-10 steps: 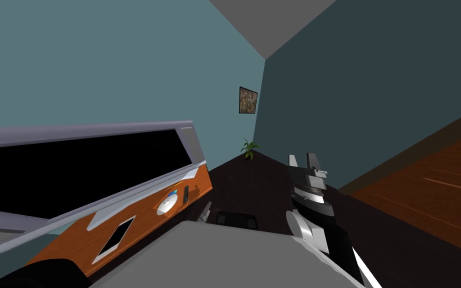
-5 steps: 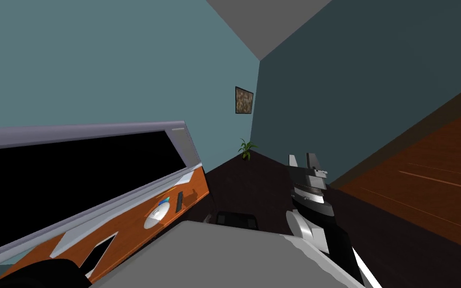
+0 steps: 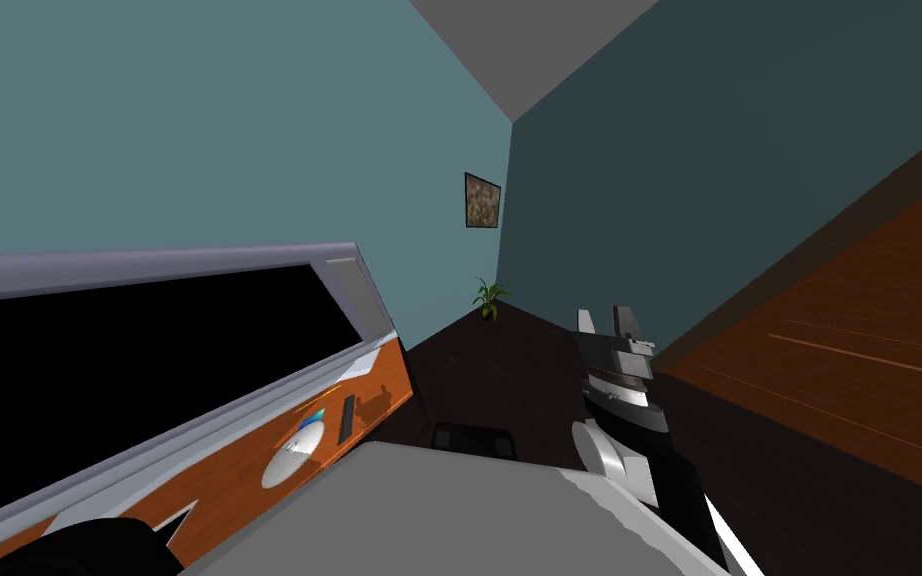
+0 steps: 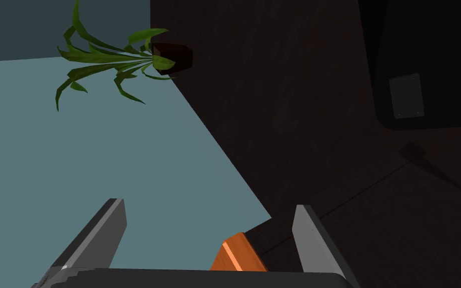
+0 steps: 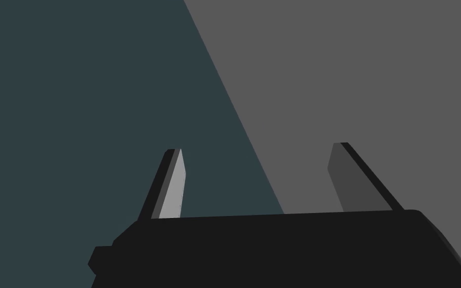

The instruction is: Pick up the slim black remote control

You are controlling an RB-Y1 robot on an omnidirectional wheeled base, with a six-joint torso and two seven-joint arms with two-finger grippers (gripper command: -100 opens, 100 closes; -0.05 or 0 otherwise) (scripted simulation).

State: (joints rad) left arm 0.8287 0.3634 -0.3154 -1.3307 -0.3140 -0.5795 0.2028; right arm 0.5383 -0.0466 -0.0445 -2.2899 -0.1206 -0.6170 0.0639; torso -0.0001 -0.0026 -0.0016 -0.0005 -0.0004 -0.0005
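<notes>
Head view: the remote [image 3: 348, 416] lies flat on the orange stand [image 3: 229, 478], near its end. It is just beside a white disc [image 3: 294, 462] and in front of the TV [image 3: 129, 350]. My right gripper [image 3: 606, 316] is raised well apart from the stand, fingers spread and empty.

Left wrist view: my left gripper [image 4: 208, 203] is released, holding nothing. The stand's orange corner sits close by its body, and a plant [image 4: 119, 65] is farther off.

Right wrist view: the right fingers [image 5: 174, 185] stand apart.
</notes>
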